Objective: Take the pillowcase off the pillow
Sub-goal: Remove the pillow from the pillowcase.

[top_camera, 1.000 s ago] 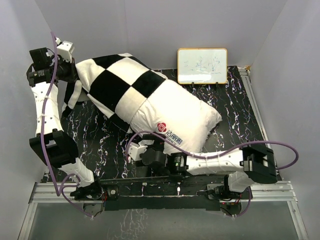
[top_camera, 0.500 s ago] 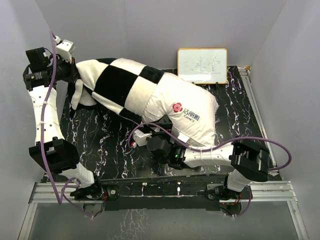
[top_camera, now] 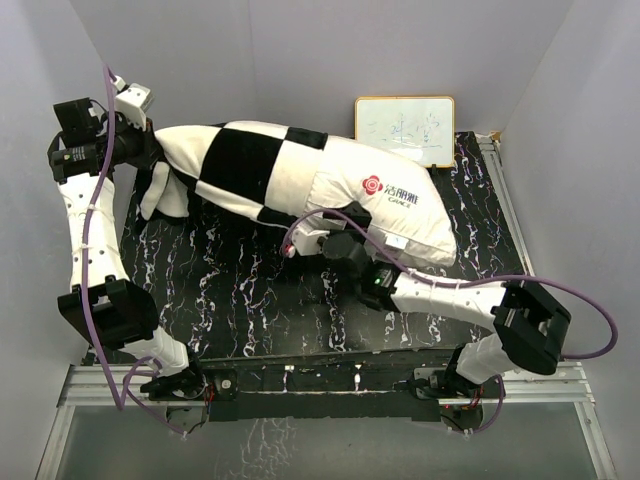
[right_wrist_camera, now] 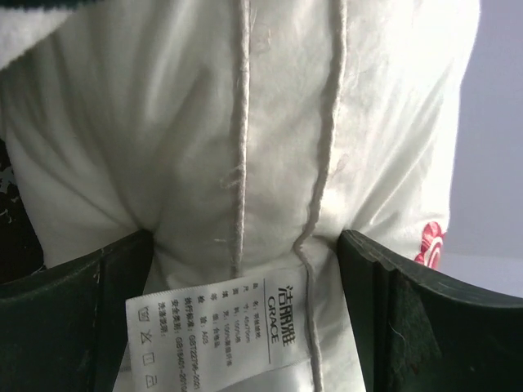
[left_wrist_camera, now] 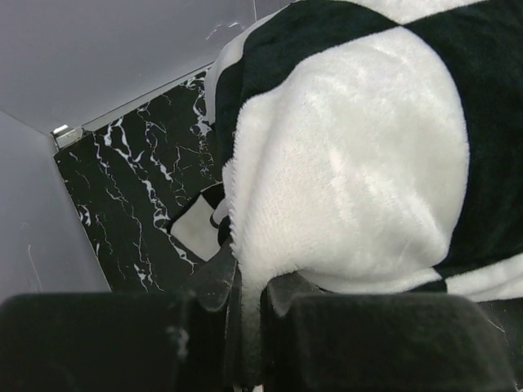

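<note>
The pillowcase (top_camera: 240, 170), plush with black and cream squares, covers the left part of the pillow (top_camera: 400, 210), whose bare white end with a red logo (top_camera: 372, 185) sticks out to the right. At the far left, my left gripper (top_camera: 150, 150) is shut on the closed end of the pillowcase (left_wrist_camera: 351, 163), with fabric pinched in the left gripper (left_wrist_camera: 249, 286). My right gripper (top_camera: 330, 235) straddles the pillow's near edge. In the right wrist view the right gripper (right_wrist_camera: 245, 269) stands wide, and its fingers (right_wrist_camera: 372, 269) straddle the pillow (right_wrist_camera: 245, 122) at its seam above a sewn tag (right_wrist_camera: 221, 335).
A small whiteboard (top_camera: 404, 131) leans on the back wall, right behind the pillow's bare end. The black marbled table (top_camera: 230, 290) is boxed in by grey walls on the left, back and right. A loose flap of pillowcase (top_camera: 160, 195) hangs by the left arm.
The right arm has pushed the pillow's bare end from the front middle back and a little to the right. The bundle now lies stretched across the back. The left gripper has stayed put.
</note>
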Motion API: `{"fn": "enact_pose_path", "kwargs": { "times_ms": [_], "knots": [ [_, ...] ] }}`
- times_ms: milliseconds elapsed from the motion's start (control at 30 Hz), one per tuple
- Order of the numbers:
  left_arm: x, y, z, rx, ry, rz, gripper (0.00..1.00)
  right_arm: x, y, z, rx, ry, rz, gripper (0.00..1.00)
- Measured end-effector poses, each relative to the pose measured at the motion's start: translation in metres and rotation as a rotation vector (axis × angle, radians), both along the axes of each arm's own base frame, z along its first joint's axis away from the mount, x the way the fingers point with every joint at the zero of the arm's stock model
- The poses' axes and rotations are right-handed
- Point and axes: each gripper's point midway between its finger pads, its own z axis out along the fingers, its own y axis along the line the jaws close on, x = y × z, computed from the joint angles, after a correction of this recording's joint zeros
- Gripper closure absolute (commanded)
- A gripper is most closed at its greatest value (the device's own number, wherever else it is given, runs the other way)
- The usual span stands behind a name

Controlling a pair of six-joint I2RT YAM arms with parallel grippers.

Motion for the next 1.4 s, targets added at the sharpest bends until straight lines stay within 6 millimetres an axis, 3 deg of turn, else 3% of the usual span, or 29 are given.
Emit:
{"fn": "enact_pose_path", "kwargs": {
  "times_ms": [67, 100, 233, 300, 333, 700, 933, 1267, 1400],
  "knots": [
    [-0.001, -0.003, 0.000, -0.002, -0.001, -0.013, 1.00, 0.010, -0.009, -0.004, 0.021, 0.036, -0.016, 0.03],
    [-0.002, -0.004, 0.000, -0.003, 0.000, -0.018, 1.00, 0.016, -0.013, -0.008, 0.032, 0.063, -0.018, 0.08],
    [-0.004, -0.007, -0.002, 0.001, 0.000, -0.036, 1.00, 0.030, -0.015, -0.027, 0.068, 0.163, -0.001, 0.55],
    [-0.005, -0.008, -0.004, 0.007, 0.004, -0.042, 1.00, 0.038, -0.014, -0.034, 0.112, 0.214, 0.011, 0.88],
    [-0.006, -0.008, -0.005, 0.009, 0.009, -0.045, 1.00, 0.043, -0.014, -0.036, 0.140, 0.230, 0.013, 0.92],
    [-0.011, -0.008, -0.012, 0.064, 0.008, -0.084, 1.00, 0.080, -0.028, -0.034, 0.359, 0.269, -0.083, 0.92],
    [-0.021, -0.003, -0.022, 0.168, -0.010, -0.126, 1.00, 0.109, -0.072, -0.022, 0.726, 0.290, -0.245, 0.92],
    [-0.029, 0.023, -0.019, 0.149, -0.043, -0.131, 1.00, 0.099, -0.103, -0.023, 1.168, 0.404, -0.284, 0.92],
    [-0.026, 0.028, -0.027, 0.165, -0.051, -0.132, 1.00, 0.092, -0.119, -0.027, 1.295, 0.447, -0.301, 0.91]
  ]
}}
